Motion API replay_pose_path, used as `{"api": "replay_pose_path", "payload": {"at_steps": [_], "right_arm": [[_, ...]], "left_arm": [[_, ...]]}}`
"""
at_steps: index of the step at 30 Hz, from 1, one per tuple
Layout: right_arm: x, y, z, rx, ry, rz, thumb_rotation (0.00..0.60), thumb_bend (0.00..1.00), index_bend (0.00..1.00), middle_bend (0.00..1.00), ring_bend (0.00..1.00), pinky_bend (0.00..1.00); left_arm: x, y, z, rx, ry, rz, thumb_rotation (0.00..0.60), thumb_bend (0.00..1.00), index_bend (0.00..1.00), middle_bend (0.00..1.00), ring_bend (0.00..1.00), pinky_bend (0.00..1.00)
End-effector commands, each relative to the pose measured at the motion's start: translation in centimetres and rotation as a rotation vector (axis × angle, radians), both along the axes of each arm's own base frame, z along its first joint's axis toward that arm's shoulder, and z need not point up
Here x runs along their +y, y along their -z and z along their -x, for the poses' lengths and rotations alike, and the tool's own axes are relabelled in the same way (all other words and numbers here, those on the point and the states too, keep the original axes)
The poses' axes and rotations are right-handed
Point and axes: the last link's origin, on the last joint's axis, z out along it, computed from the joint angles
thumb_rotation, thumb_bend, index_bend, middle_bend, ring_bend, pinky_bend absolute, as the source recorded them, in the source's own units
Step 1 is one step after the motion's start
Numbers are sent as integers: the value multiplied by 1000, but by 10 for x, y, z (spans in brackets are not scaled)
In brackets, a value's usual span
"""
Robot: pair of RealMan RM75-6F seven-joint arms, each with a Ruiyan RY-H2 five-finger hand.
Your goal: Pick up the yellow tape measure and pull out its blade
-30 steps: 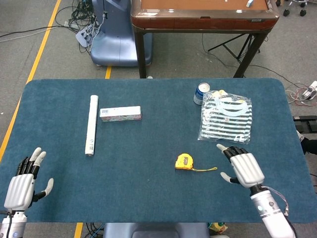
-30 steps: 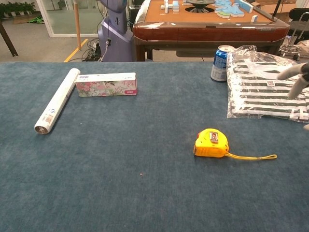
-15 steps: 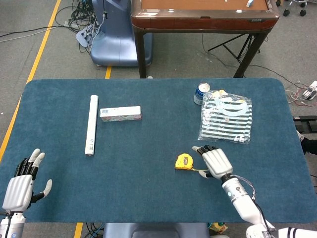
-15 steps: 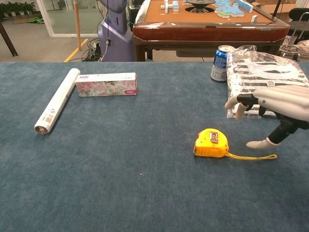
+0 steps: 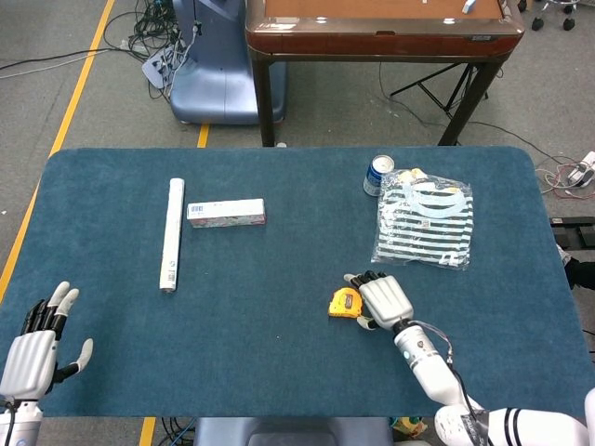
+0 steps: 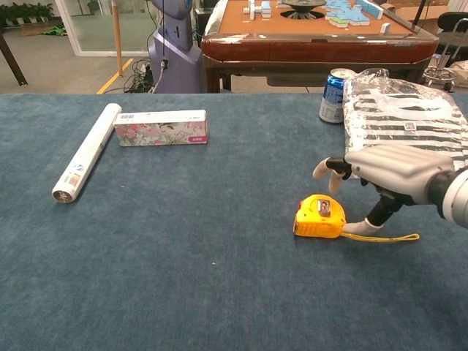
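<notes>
Fingers (image 6: pixel 327 167) of the right hand (image 6: pixel 387 172) spread wide above the small yellow plastic tape measure (image 6: pixel 319 217), holding nothing; its thumb rests beside the case on the blue felt table (image 6: pixel 183 256). Behind them lie a bagged striped shirt (image 6: pixel 402 121) and blue drink can (image 6: pixel 334 96). Far off, the left hand (image 5: pixel 33 348) is splayed, holding nothing.

My table (image 5: pixel 279 372) has a dark blue felt top. At 12 o'clock stands a brown wooden table (image 5: pixel 381 32) on dark legs, with a grey-blue machine base (image 5: pixel 212 84) left of it. The floor is grey concrete (image 5: pixel 84 56); a yellow floor line (image 5: pixel 79 88) runs at 10 o'clock, near loose cables (image 5: pixel 153 23).
</notes>
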Motion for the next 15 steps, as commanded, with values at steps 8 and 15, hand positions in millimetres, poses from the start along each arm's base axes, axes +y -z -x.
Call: {"api": "replay_pose_path", "payload": {"at_steps": [8, 15], "right_arm": [[-4, 13, -1, 28, -2, -11, 600, 297, 197, 306, 222, 286], [-6, 19, -4, 42, -9, -22, 600, 312, 216, 306, 222, 286]], "left_arm": [[-2, -2, 3, -3, -8, -2, 600, 375, 66, 0, 0, 0], [-1, -2, 4, -6, -7, 3, 600, 375, 66, 0, 0, 0]]}}
